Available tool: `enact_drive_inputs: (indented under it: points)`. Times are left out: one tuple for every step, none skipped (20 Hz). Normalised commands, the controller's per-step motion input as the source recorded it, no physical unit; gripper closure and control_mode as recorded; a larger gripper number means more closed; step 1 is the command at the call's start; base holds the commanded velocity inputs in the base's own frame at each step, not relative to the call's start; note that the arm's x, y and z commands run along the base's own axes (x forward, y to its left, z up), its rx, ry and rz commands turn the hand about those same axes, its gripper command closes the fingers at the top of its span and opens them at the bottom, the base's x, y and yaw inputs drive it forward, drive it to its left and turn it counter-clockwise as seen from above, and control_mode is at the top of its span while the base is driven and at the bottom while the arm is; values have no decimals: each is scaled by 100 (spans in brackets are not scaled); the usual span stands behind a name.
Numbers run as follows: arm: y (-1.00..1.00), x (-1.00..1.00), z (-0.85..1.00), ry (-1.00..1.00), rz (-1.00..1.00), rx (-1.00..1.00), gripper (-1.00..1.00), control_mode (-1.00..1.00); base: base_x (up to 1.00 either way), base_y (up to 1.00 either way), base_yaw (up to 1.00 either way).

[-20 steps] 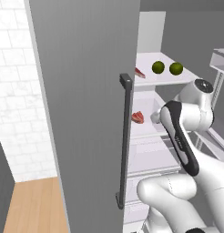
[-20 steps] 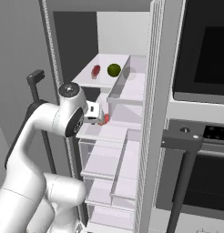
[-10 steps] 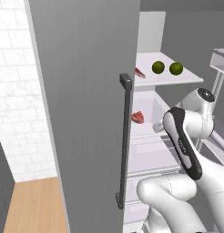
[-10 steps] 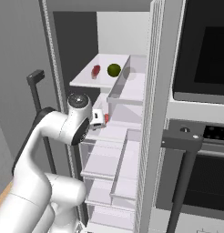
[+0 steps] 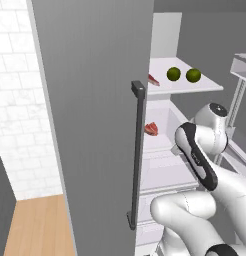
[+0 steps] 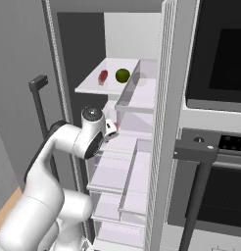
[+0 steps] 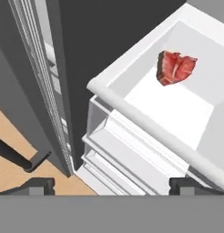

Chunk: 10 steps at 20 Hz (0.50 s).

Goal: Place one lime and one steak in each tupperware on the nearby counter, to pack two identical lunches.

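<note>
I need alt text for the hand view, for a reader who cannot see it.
A red steak lies alone in a white fridge drawer, seen from above. The open jaws' two dark tips rise at the bottom edge, apart from the steak; wooden floor shows at lower left.

My pincer (image 7: 111, 184) hangs wide over the white drawer (image 7: 177, 107); above its steak (image 7: 176, 67) the way is free. The front rim (image 7: 145, 125) and fridge door (image 5: 90, 110) leave me room.

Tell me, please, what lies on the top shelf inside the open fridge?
On the top shelf lie two limes and a red steak at its left end. The fridge door covers part of that steak; the right base view shows one lime.
</note>
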Motion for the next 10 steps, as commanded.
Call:
enact_drive_inputs:
  points:
    - [-19,31,-26,-1,32,-14,-100,-100,0,0,0]
    - [-14,34,-21,-1,32,-12,-100,-100,0,0,0]
    - [0,40,-16,-2,32,-10,-100,-100,0,0,0]
    - [0,44,-16,-2,32,-9,-100,-100,0,0,0]
    - [0,51,-21,-5,34,-9,-100,-100,0,0,0]
    - [0,51,-17,-5,35,-9,-100,-100,0,0,0]
    - [0,48,-11,-4,35,-9,-100,-100,0,0,0]
    - [0,48,-8,-3,35,-9,-100,-100,0,0,0]
    - [0,46,-6,-3,35,-8,-100,-100,0,0,0]
    - [0,48,-4,-3,33,-7,-100,-100,0,0,0]
